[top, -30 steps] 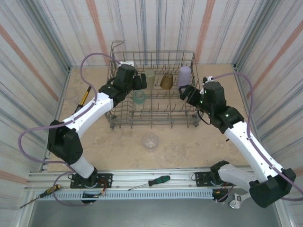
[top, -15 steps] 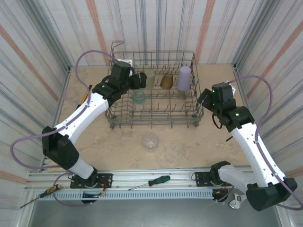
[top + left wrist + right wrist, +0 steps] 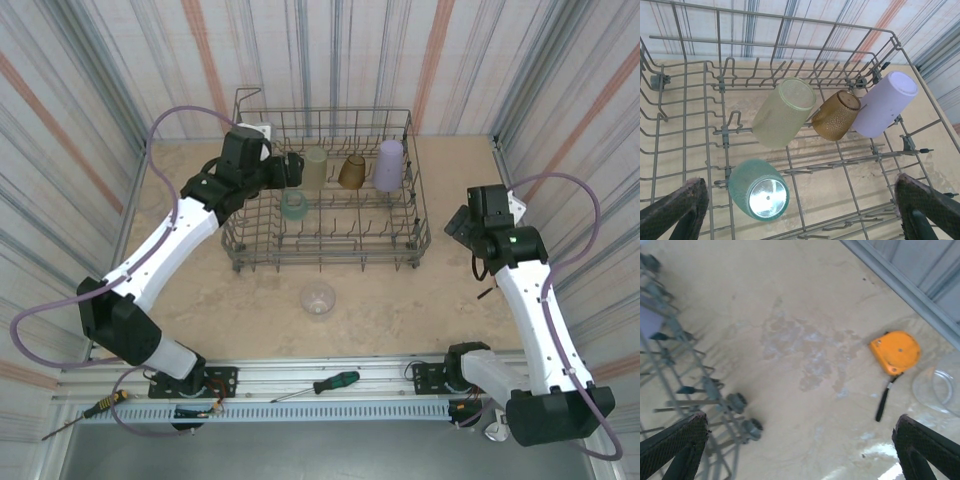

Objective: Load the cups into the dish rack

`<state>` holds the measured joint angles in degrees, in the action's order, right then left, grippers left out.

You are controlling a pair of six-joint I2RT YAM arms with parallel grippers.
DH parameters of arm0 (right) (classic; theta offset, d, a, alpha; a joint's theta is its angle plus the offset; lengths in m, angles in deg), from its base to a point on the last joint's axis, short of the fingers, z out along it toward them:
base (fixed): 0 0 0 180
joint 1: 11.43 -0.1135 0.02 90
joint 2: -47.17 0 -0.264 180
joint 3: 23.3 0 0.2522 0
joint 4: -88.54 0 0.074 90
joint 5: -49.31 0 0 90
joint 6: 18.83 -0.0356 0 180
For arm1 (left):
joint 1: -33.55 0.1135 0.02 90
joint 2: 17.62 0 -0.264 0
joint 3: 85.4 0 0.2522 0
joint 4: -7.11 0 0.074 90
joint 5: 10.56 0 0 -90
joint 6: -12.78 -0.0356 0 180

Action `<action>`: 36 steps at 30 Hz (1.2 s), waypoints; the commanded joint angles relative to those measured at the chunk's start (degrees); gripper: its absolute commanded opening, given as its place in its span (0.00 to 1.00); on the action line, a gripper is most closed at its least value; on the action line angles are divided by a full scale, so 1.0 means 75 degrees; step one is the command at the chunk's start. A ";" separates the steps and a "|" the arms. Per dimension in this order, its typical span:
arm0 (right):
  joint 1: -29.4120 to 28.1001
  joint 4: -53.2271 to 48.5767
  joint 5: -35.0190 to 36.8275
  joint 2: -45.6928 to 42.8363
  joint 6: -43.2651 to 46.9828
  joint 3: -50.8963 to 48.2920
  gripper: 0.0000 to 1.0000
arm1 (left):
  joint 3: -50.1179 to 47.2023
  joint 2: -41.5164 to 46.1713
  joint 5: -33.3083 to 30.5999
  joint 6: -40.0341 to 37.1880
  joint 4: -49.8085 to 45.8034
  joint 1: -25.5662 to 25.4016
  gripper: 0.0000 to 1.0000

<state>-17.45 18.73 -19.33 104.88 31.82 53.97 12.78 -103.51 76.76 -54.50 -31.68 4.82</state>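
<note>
The grey wire dish rack stands mid-table. Four cups lie tipped among its tines: pale yellow-green, amber-brown, lavender and teal-green. My left gripper hangs open over the rack's left part, with the teal cup below between its fingers and untouched. One clear cup stands on the table in front of the rack. My right gripper is open and empty to the right of the rack, above bare table. Another clear cup sits at that view's right edge.
An orange tape measure with a black strap lies on the table right of the rack's wheels. A yellow-handled tool lies left of the rack. A green-handled screwdriver rests on the front rail. Striped walls close in three sides.
My right gripper has drawn back from the lavender cup, to the right and clear of the rack. The left arm has shifted a little to the left. The cups have not moved.
</note>
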 commanded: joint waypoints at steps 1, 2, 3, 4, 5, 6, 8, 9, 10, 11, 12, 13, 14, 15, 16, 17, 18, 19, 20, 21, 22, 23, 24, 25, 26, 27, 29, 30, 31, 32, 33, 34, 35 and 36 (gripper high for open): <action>0.0352 -0.0400 0.0005 -0.0070 0.0510 -0.0149 0.99 | 0.0158 0.0389 0.0451 -0.0145 -0.0101 0.0156 0.99; 0.0485 -0.0404 -0.0052 -0.0047 0.0605 -0.0179 0.99 | 0.0161 0.0395 0.0519 -0.0146 -0.0120 0.0194 0.99; 0.0633 -0.0429 -0.0135 -0.0005 0.0722 -0.0210 0.99 | 0.0192 0.0399 0.0588 -0.0135 -0.0158 0.0231 0.99; 0.0783 -0.0452 -0.0170 0.0013 0.0795 -0.0236 0.99 | 0.0215 0.0399 0.0657 -0.0122 -0.0199 0.0262 0.99; 0.0905 -0.0451 -0.0204 0.0022 0.0844 -0.0282 0.99 | 0.0216 0.0418 0.0695 -0.0130 -0.0223 0.0270 0.99; 0.1049 -0.0431 -0.0259 0.0008 0.0923 -0.0336 0.99 | 0.0210 0.0441 0.0708 -0.0146 -0.0236 0.0277 0.99; 0.1323 -0.0359 -0.0400 -0.0007 0.1073 -0.0436 0.99 | 0.0106 0.0518 0.0674 -0.0158 -0.0165 0.0271 0.99; 0.1485 -0.0321 -0.0473 -0.0025 0.1188 -0.0505 0.99 | 0.0026 0.0553 0.0640 -0.0157 -0.0112 0.0277 0.99; 0.1630 -0.0297 -0.0530 -0.0005 0.1293 -0.0562 0.99 | -0.0056 0.0599 0.0628 -0.0157 -0.0044 0.0277 0.99; 0.1760 -0.0298 -0.0567 0.0016 0.1370 -0.0588 0.99 | -0.0117 0.0615 0.0606 -0.0170 -0.0016 0.0270 0.99; 0.1881 -0.0330 -0.0597 0.0067 0.1444 -0.0613 0.99 | -0.0166 0.0625 0.0586 -0.0165 -0.0012 0.0277 0.99; 0.2008 -0.0359 -0.0627 0.0148 0.1535 -0.0651 0.99 | -0.0198 0.0620 0.0576 -0.0171 -0.0011 0.0275 0.99; 0.2103 -0.0361 -0.0654 0.0205 0.1606 -0.0687 0.99 | -0.0211 0.0609 0.0566 -0.0176 -0.0033 0.0268 0.99; 0.2208 -0.0362 -0.0634 0.0259 0.1654 -0.0738 0.99 | -0.0228 0.0586 0.0555 -0.0171 -0.0058 0.0274 0.99; 0.2301 -0.0309 -0.0599 0.0302 0.1657 -0.0796 0.99 | -0.0242 0.0574 0.0541 -0.0165 -0.0077 0.0269 0.99; 0.2407 -0.0231 -0.0655 0.0314 0.1693 -0.0868 0.99 | -0.0255 0.0542 0.0541 -0.0147 -0.0076 0.0272 0.99; 0.2531 -0.0122 -0.0770 0.0330 0.1736 -0.0962 0.99 | -0.0264 0.0530 0.0534 -0.0152 -0.0095 0.0275 0.99; 0.2664 -0.0035 -0.0901 0.0354 0.1754 -0.1037 0.99 | -0.0275 0.0512 0.0542 -0.0138 -0.0112 0.0270 0.99; 0.2778 0.0043 -0.0995 0.0389 0.1777 -0.1111 0.99 | -0.0279 0.0501 0.0556 -0.0135 -0.0119 0.0269 0.99; 0.2899 0.0115 -0.1062 0.0462 0.1818 -0.1172 0.99 | -0.0299 0.0490 0.0562 -0.0125 -0.0117 0.0268 0.99; 0.3004 0.0161 -0.1070 0.0532 0.1831 -0.1230 0.99 | -0.0316 0.0493 0.0567 -0.0122 -0.0112 0.0268 0.99; 0.3094 0.0204 -0.1056 0.0594 0.1837 -0.1283 0.99 | -0.0328 0.0493 0.0551 -0.0133 -0.0115 0.0268 0.98; 0.3235 0.0237 -0.1126 0.0652 0.1823 -0.1324 0.99 | -0.0345 0.0499 0.0539 -0.0144 -0.0113 0.0276 0.99; 0.3348 0.0294 -0.1257 0.0706 0.1860 -0.1348 1.00 | -0.0363 0.0505 0.0534 -0.0147 -0.0116 0.0270 0.99; 0.3429 0.0374 -0.1340 0.0730 0.1882 -0.1382 0.99 | -0.0370 0.0512 0.0511 -0.0179 -0.0119 0.0272 0.99; 0.3507 0.0448 -0.1354 0.0763 0.1896 -0.1418 0.99 | -0.0385 0.0518 0.0484 -0.0209 -0.0119 0.0268 0.99; 0.3661 0.0534 -0.1373 0.0837 0.1904 -0.1465 0.99 | -0.0422 0.0525 0.0413 -0.0249 -0.0115 0.0269 0.99; 0.3749 0.0532 -0.1407 0.0877 0.1939 -0.1460 0.96 | -0.0449 0.0519 0.0382 -0.0263 -0.0104 0.0270 0.99; 0.3801 0.0545 -0.1360 0.0905 0.1954 -0.1448 0.95 | -0.0463 0.0517 0.0363 -0.0264 -0.0089 0.0271 0.99; 0.3856 0.0590 -0.1275 0.0906 0.1957 -0.1462 0.94 | -0.0472 0.0495 0.0366 -0.0274 -0.0094 0.0274 0.99; 0.3933 0.0664 -0.1271 0.0906 0.1966 -0.1485 0.94 | -0.0467 0.0481 0.0389 -0.0264 -0.0104 0.0270 0.99; 0.4015 0.0716 -0.1327 0.0929 0.1975 -0.1484 0.93 | -0.0455 0.0465 0.0413 -0.0261 -0.0113 0.0269 0.99; 0.4116 0.0773 -0.1424 0.0972 0.1978 -0.1461 0.92 | -0.0452 0.0454 0.0437 -0.0246 -0.0140 0.0275 0.99; 0.4183 0.0822 -0.1422 0.1044 0.1978 -0.1449 0.91 | -0.0431 0.0441 0.0462 -0.0249 -0.0142 0.0278 0.99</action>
<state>12.47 23.56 -29.07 111.66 45.26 43.50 9.96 -100.58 80.32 -55.14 -32.43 6.72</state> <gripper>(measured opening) 0.915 0.986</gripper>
